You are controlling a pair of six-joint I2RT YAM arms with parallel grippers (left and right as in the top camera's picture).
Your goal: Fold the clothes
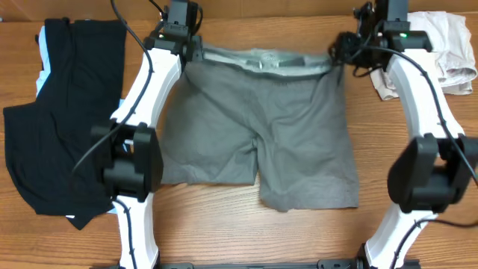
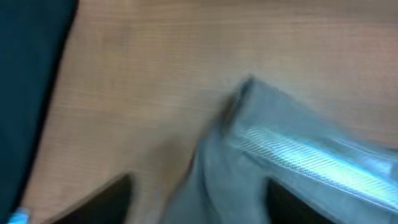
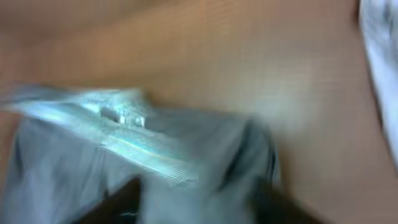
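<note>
Overhead, the grey shorts point(image 1: 261, 127) are spread out in the middle of the table point(image 1: 239, 232), waistband still in the air at the far side and legs pointing toward the arm bases. The left gripper point(image 1: 184, 46) is sitting at the left waistband corner and the right gripper point(image 1: 342, 51) at the right one. Both wrist views are blurring, yet each is showing dark fingers point(image 2: 106, 199) standing wide apart with waistband cloth between them, while a black garment point(image 1: 63, 112) is lying at the left.

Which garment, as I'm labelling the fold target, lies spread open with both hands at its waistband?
The grey shorts, centre; the black garment lies left, the cream shorts bunched far right.
</note>
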